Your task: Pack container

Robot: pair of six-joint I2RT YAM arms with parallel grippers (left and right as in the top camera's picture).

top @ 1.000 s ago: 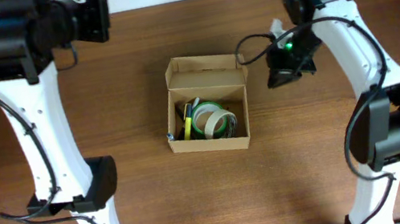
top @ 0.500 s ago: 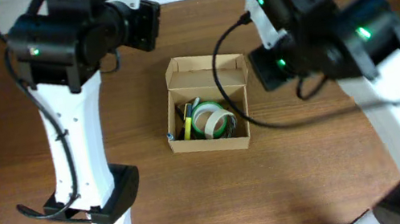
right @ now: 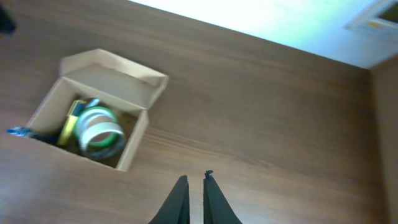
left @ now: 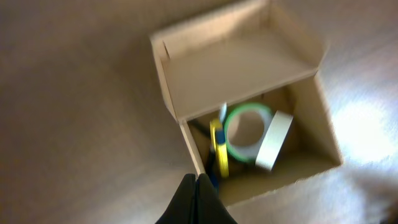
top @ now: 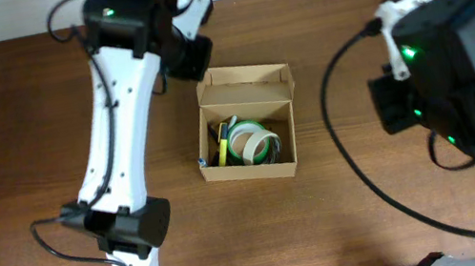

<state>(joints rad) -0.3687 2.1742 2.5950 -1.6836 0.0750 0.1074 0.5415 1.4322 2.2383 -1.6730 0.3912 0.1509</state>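
Note:
The container (top: 252, 170) is a light-brown cardboard box in the middle of the table, with its flap lid (top: 245, 88) open at the back. Inside lie tape rolls (top: 253, 144), one with a green edge, and a yellow pen (top: 221, 144). The box also shows in the left wrist view (left: 186, 134) and the right wrist view (right: 135, 140). My left gripper (left: 198, 186) is shut and empty, held above the table beside the box's corner. My right gripper (right: 194, 183) is shut and empty, high over bare table to the right of the box.
A small blue object (top: 201, 162) sticks out at the box's front left corner. The left arm (top: 120, 95) reaches over the table's back left. The right arm (top: 452, 87) looms large at the right. The table's far edge (right: 261, 37) meets a pale wall.
The left arm has swung right, toward the box's back left corner. The right arm has drawn away from the box to the right and risen toward the camera. The box has not moved.

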